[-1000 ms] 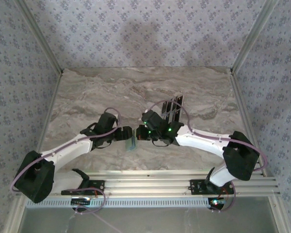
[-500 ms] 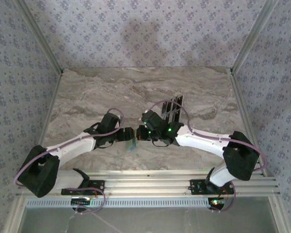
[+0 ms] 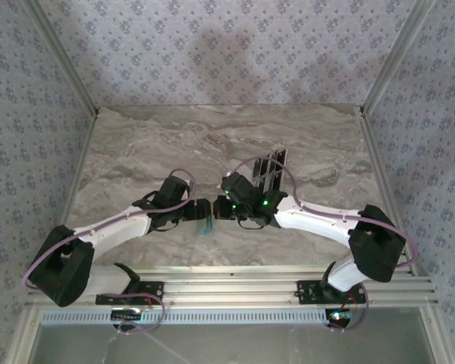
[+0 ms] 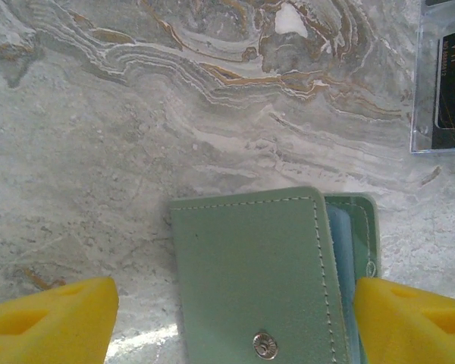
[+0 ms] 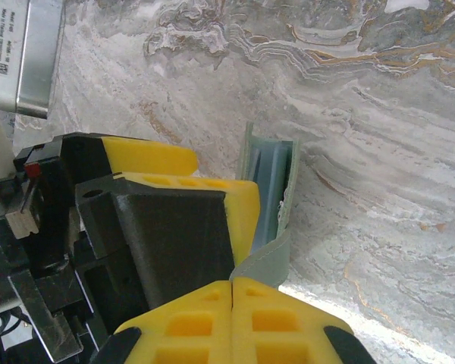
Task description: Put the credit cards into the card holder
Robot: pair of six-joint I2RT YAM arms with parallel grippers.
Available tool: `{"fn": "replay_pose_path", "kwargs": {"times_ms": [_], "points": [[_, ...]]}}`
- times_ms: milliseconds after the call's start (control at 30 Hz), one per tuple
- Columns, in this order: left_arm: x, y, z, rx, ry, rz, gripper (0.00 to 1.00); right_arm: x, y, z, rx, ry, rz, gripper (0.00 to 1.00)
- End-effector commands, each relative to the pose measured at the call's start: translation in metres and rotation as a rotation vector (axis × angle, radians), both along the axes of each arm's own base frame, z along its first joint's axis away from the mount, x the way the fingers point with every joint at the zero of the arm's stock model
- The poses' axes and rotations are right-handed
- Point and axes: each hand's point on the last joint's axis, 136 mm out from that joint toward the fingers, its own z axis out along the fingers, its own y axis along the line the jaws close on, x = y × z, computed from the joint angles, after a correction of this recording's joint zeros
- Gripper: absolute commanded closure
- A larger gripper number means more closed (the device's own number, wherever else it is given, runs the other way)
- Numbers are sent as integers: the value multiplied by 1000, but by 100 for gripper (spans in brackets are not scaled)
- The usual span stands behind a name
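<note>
The card holder stood on its edge on the marble table, near the middle, between the two arms. The left gripper kept its yellow fingers wide apart, one on each side of the holder, and one of them was clear of it. The right gripper had its fingers pressed together on the thin green flap of the holder. The credit cards stood in a clear stand a little farther back, apart from the holder.

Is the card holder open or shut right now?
Open: the card holder shows blue lining, its flap pinched by the right gripper.
</note>
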Motion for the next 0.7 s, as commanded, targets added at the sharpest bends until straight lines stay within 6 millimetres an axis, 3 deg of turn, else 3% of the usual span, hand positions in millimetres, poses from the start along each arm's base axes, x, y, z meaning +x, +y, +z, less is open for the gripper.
{"fn": "replay_pose_path", "kwargs": {"times_ms": [0,233,667], "points": [[-3,6,-6,28,6,15,23,-1,-1,7,4,-15,9,100],[-14,28,-10,71,-4,60,26,1,-17,-6,-20,-3,-31,100],[-23,51,-13,89,0,117,38,-1,-51,-62,-111,57,-105,100]]}}
